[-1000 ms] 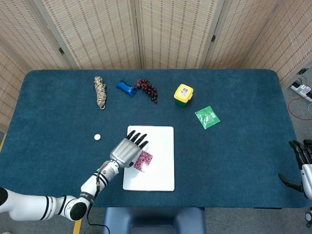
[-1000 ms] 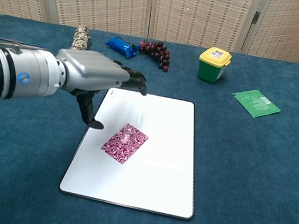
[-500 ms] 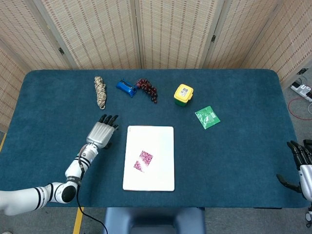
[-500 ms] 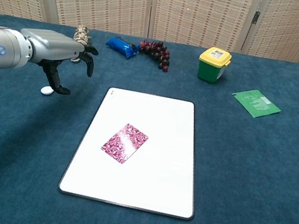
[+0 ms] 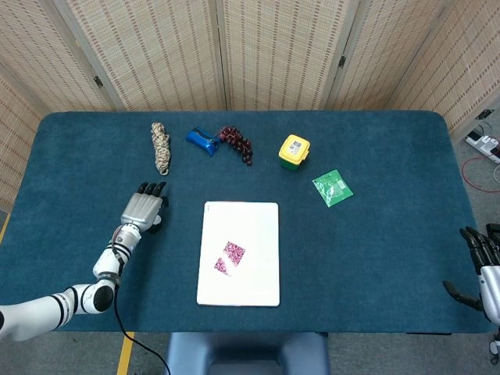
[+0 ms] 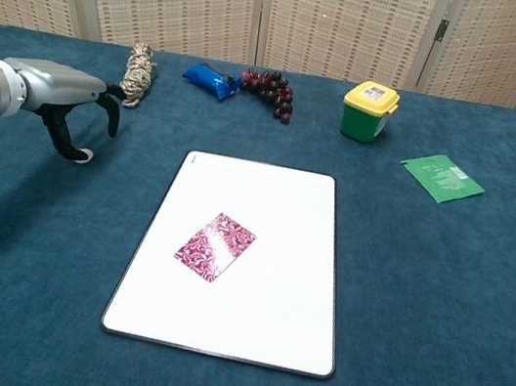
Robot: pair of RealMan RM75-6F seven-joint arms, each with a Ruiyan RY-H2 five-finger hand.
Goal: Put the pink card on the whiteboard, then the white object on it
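Left hand point(image 6: 71, 112) hovers over the small white object point(image 6: 83, 156) on the blue felt bench point(image 5: 375, 195), fingers curled apart and holding nothing; the round, button-like piece peeks out just beside the thumb tip. Well to its right, the patterned pink card point(image 6: 215, 245) lies flat and skewed on the glossy rectangular whiteboard point(image 6: 276, 206). Right hand point(image 5: 480, 262) idles unclenched at the bench's right edge, well apart.

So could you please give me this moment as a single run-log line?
pink card: on whiteboard | left hand: over white object, grasp unclear | right hand: idle at table edge
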